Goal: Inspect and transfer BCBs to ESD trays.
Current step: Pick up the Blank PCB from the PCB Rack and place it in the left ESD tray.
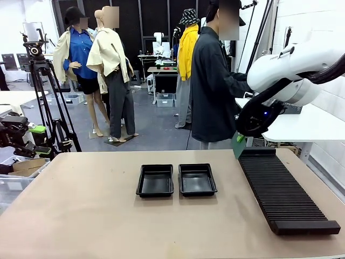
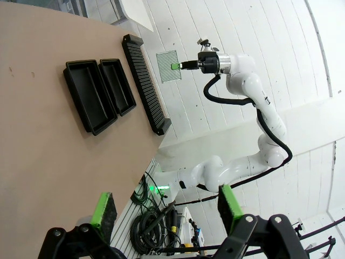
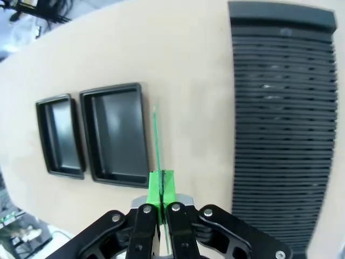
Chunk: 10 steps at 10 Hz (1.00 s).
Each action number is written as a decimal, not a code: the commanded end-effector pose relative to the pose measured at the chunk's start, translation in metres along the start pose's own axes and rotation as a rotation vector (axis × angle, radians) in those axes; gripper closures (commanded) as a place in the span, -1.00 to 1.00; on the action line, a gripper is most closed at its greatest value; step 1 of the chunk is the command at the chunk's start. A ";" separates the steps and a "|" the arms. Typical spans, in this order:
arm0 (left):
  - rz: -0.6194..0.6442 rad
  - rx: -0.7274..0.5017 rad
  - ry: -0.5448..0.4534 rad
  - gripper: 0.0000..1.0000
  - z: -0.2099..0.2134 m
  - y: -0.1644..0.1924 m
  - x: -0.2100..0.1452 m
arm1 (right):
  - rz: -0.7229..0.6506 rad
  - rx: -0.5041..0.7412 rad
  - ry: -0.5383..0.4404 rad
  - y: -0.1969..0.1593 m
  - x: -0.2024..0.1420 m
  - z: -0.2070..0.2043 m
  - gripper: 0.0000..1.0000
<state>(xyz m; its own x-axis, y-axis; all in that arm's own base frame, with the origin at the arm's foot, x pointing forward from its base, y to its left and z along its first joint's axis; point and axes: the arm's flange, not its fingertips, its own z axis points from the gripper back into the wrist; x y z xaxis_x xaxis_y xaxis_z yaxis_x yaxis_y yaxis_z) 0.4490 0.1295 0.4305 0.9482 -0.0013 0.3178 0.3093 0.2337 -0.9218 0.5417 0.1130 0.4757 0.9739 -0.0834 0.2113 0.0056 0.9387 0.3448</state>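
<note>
Right hand (image 3: 160, 184) clenched on thin flat green BCB (image 2: 166, 67) | left hand (image 2: 166, 208) released | glossy black ESD trays (image 1: 155, 184) | ribbed black rack (image 1: 283, 194)

Robotics lab: camera tripod (image 1: 35, 63), far workbench (image 1: 160, 70).

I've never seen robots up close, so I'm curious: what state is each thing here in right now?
Left gripper: jaws open, empty.
Right gripper: jaws shut on the BCB.
BCB: held on edge, above the table.
Left ESD tray: empty.
Right ESD tray: empty.
Slotted rack: flat on the table, no boards in it.
</note>
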 end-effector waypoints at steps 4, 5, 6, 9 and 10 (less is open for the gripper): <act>-0.002 0.006 -0.011 -1.00 0.001 0.000 0.000 | -0.097 0.198 0.086 0.049 -0.005 -0.040 1.00; -0.002 0.006 -0.011 -1.00 0.001 0.000 0.000 | -0.105 0.227 0.103 0.062 -0.004 -0.052 1.00; -0.002 0.006 -0.011 -1.00 0.001 0.000 0.000 | -0.111 0.253 0.126 0.074 -0.005 -0.062 1.00; -0.002 0.006 -0.011 -1.00 0.001 0.000 0.000 | -0.108 0.294 0.137 0.112 -0.010 -0.090 1.00; -0.002 0.006 -0.011 -1.00 0.001 0.000 0.000 | -0.106 0.313 0.142 0.123 -0.010 -0.102 1.00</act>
<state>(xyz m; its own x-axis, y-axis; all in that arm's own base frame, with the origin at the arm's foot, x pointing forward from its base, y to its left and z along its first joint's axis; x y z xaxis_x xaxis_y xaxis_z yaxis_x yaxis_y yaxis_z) 0.4491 0.1290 0.4304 0.9482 -0.0023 0.3176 0.3094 0.2334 -0.9218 0.5478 0.2518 0.4266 0.9964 -0.0777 0.0335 0.0425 0.8018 0.5961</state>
